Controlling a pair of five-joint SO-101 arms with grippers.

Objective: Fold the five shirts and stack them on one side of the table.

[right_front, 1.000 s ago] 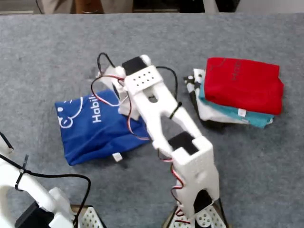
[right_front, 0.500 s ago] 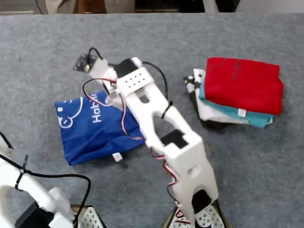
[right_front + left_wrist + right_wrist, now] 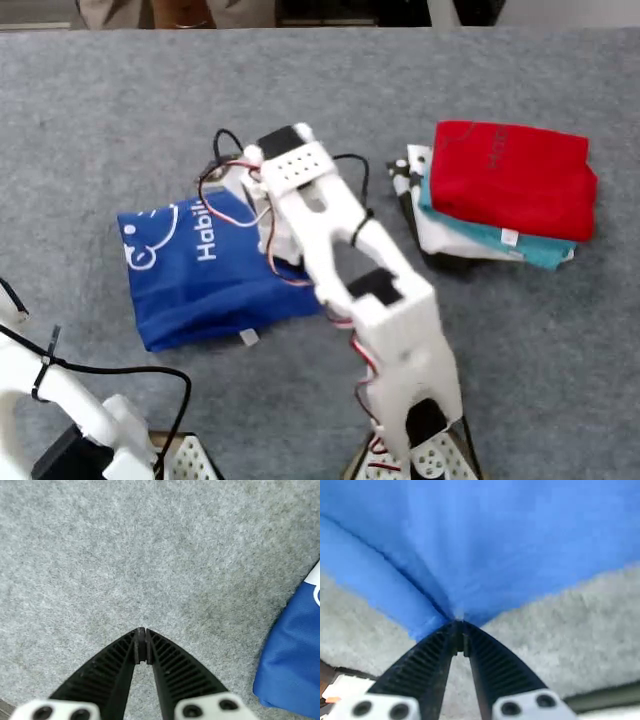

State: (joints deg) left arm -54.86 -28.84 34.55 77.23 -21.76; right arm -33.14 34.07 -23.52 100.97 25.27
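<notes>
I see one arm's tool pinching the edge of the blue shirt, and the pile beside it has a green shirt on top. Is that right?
Not quite. The pile has a red shirt on top, not a green one; the high view shows it. The rest is off too: the right tool is shut at the edge of the blue shirt, not pinching it.

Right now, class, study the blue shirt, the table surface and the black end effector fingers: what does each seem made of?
Blue shirt: soft matte cloth, probably cotton knit; it creases and gathers.
Table surface: grey felt or low-pile carpet, fuzzy and flecked.
Fingers of the left end effector: matte black plastic, it seems, with moulded or printed ribs.
</notes>
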